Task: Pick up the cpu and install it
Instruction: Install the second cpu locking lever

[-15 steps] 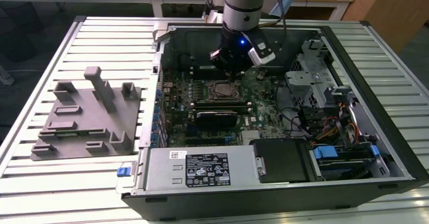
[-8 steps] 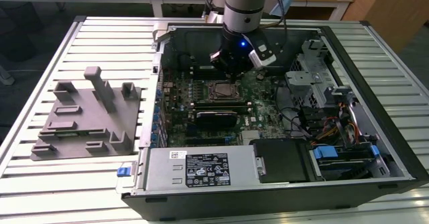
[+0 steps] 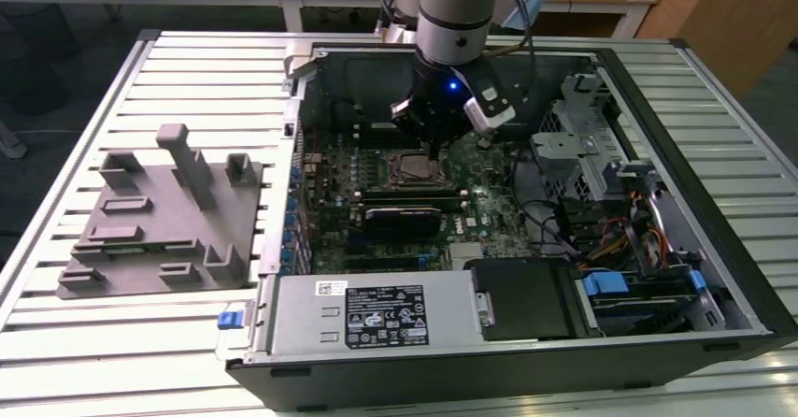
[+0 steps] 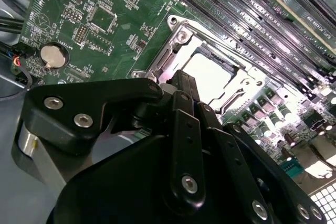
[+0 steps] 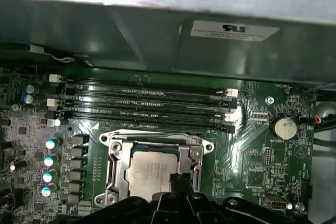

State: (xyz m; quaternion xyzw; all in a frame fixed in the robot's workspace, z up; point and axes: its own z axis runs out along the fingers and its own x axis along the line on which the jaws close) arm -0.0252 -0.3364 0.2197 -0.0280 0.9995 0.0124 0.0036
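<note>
The cpu (image 5: 149, 174), a flat silver square, lies flat inside the metal-framed socket (image 5: 113, 153) on the green motherboard. It appears too in the second wrist view as a pale square, the cpu (image 4: 210, 72). My gripper (image 5: 178, 182) hangs just above the cpu's edge, its black fingers drawn together to one tip, shut with nothing between them. The black linkage of the gripper (image 4: 182, 80) covers part of the socket. In the exterior view the gripper (image 3: 436, 138) is inside the open computer case, right above the socket (image 3: 418, 167).
Memory slots (image 5: 152, 103) run beside the socket and a coin battery (image 5: 284, 128) sits nearby. The case walls (image 3: 299, 108), a power supply (image 3: 374, 314) and a drive cage with cables (image 3: 623, 202) hem in the board. A grey fixture block (image 3: 163, 221) stands on the slatted table.
</note>
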